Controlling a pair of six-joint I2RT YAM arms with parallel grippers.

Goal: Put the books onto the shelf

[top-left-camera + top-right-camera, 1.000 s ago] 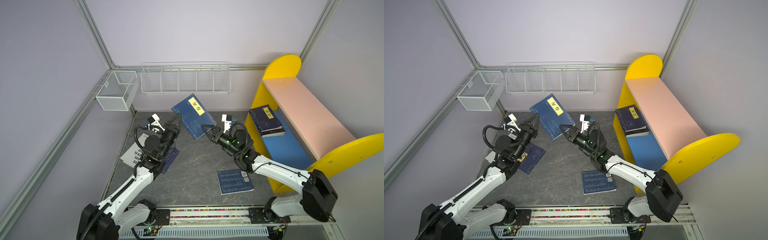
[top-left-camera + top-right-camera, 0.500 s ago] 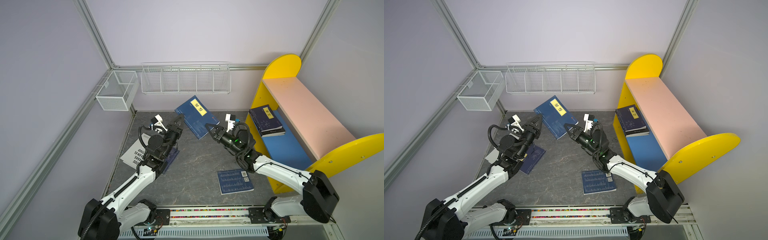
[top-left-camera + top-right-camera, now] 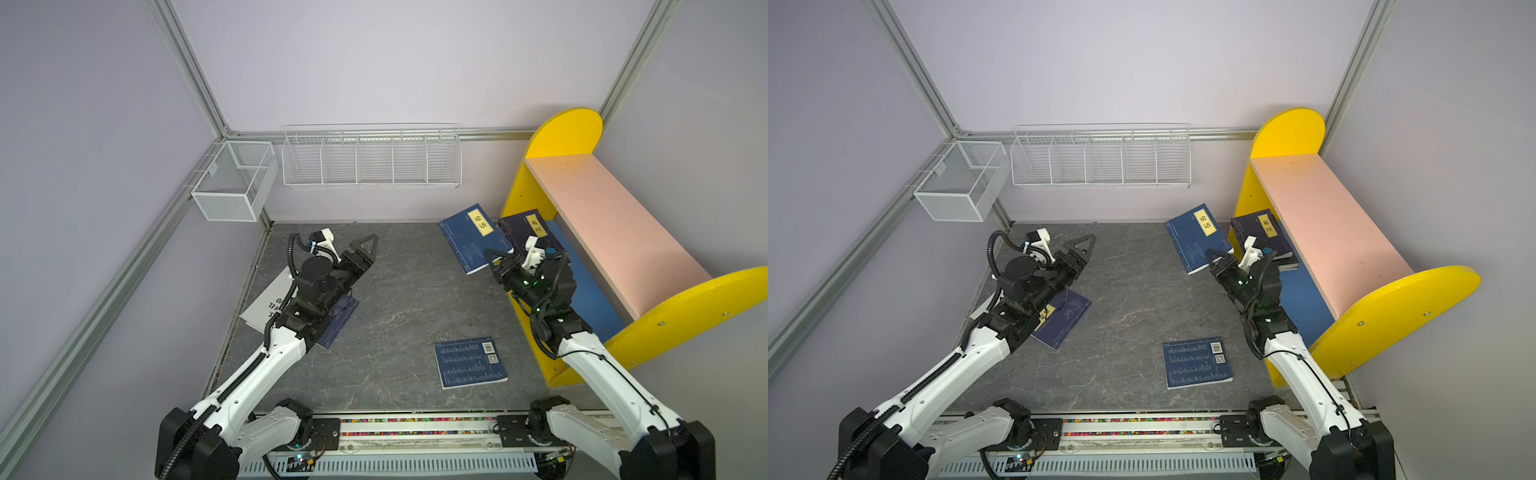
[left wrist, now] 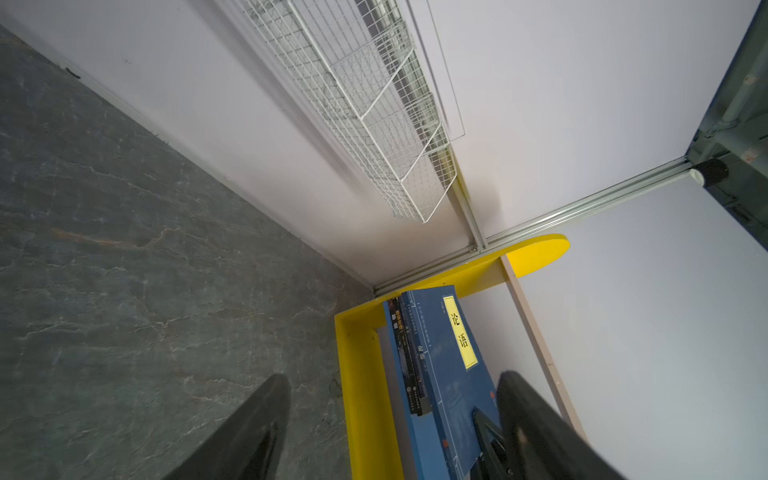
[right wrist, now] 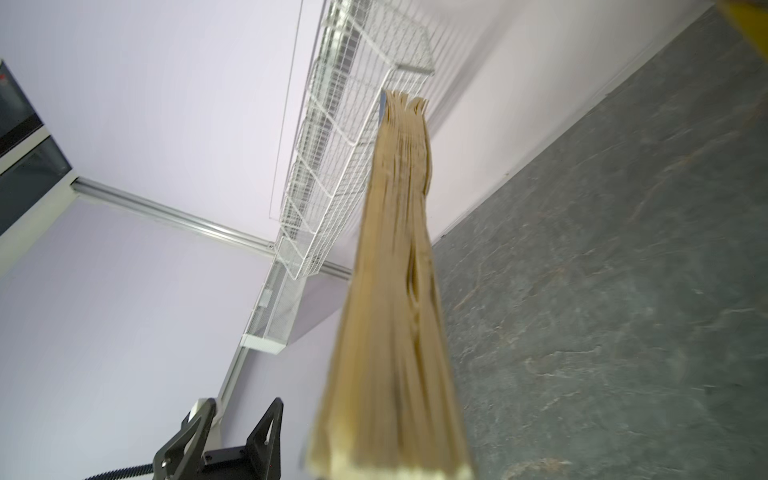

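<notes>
The right fingers (image 3: 496,257) clamped a corner of the yellow-labelled navy-blue paperback (image 3: 465,241), tilting it over the desk's (image 3: 407,299) far right corner beside the yellow-sided two-tier shelf (image 3: 602,216), presumably for shelving, while the left fingers (image 4: 249,432) gaped empty.

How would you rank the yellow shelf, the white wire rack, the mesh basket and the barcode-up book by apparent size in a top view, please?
Largest to smallest in a top view:
1. shelf, by far
2. wire rack
3. mesh basket
4. barcode-up book, which looks only about half the size of the basket
</notes>
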